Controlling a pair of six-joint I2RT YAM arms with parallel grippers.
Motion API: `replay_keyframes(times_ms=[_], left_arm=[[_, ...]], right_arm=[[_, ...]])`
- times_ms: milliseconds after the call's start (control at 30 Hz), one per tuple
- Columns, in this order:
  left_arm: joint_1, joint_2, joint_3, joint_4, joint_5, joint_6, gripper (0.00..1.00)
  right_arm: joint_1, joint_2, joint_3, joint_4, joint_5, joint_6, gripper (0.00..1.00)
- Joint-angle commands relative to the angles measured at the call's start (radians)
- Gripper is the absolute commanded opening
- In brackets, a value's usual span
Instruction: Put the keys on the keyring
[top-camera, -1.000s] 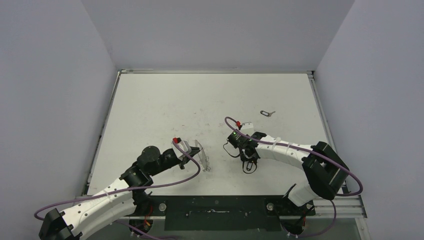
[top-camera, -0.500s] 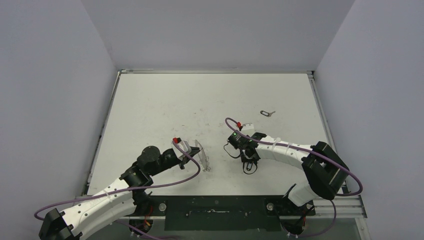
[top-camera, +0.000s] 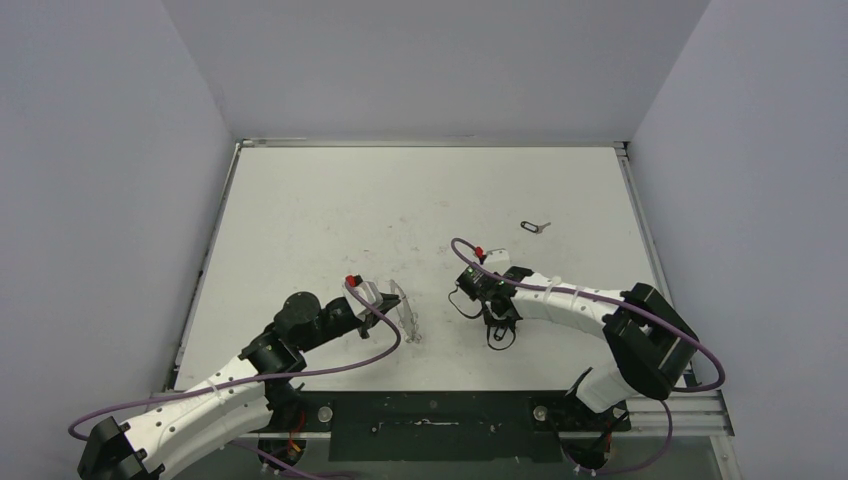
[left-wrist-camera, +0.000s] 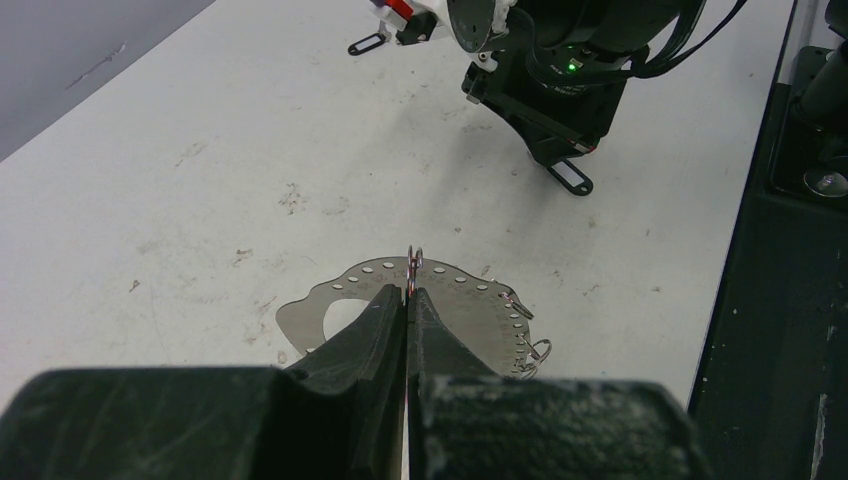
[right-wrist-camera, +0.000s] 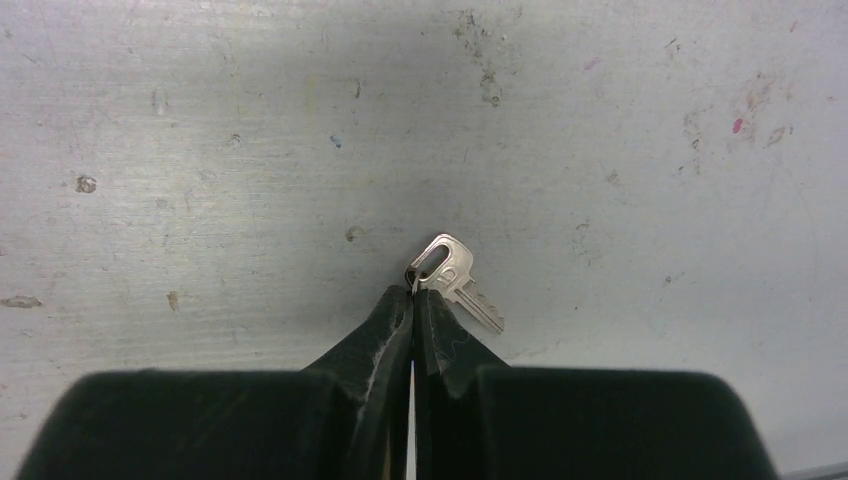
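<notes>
My left gripper (left-wrist-camera: 408, 292) is shut on the keyring (left-wrist-camera: 450, 300), a thin silvery piece with holes along its rim and tiny rings (left-wrist-camera: 535, 350) hanging from it. In the top view, the left gripper (top-camera: 388, 300) holds the keyring (top-camera: 406, 312) left of centre, well above the table. My right gripper (right-wrist-camera: 412, 292) is shut on the keys, with the small silver key (right-wrist-camera: 458, 285) sticking out at the fingertips. The black oblong loop (left-wrist-camera: 570, 178) shows under the right gripper (top-camera: 497, 333). A second key with a black loop (top-camera: 535, 226) lies on the table at the far right.
The white table (top-camera: 330, 220) is scuffed and walled by grey panels. A black rail (top-camera: 430, 410) runs along the near edge between the arm bases. Purple cables loop over both arms. The grippers are about a hand's width apart.
The right wrist has shifted very slightly toward the near edge. The left gripper stays shut on the same thing, and the right gripper has just closed on the keys.
</notes>
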Motion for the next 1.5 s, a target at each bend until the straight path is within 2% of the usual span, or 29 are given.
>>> replay_keyframes(times_ms=[0, 200, 367, 567, 667, 1100, 1267, 1467], left_arm=[[-0.003, -0.006, 0.004, 0.005, -0.001, -0.002, 0.0], [-0.003, -0.016, 0.013, -0.01, 0.001, 0.0, 0.0], [-0.003, -0.011, 0.018, -0.008, 0.005, -0.016, 0.0], [-0.003, 0.014, 0.033, 0.011, 0.013, -0.064, 0.0], [-0.003, 0.029, 0.033, 0.035, 0.023, -0.087, 0.0], [-0.003, 0.068, 0.028, 0.122, 0.09, -0.152, 0.0], [-0.003, 0.096, 0.034, 0.157, 0.167, -0.151, 0.0], [-0.004, 0.166, 0.039, 0.217, 0.17, -0.147, 0.0]], right_arm=[[0.003, -0.046, 0.009, -0.004, 0.026, -0.012, 0.0], [0.005, -0.13, 0.05, 0.006, 0.027, -0.142, 0.0], [0.005, -0.301, 0.037, 0.078, 0.019, -0.296, 0.0], [-0.003, -0.466, 0.035, 0.134, -0.077, -0.405, 0.0], [-0.003, -0.509, 0.027, 0.184, -0.188, -0.462, 0.0], [0.009, -0.451, 0.105, 0.265, -0.519, -0.629, 0.0], [0.011, -0.431, 0.122, 0.264, -0.594, -0.656, 0.0], [0.015, -0.436, 0.095, 0.296, -0.715, -0.658, 0.0]])
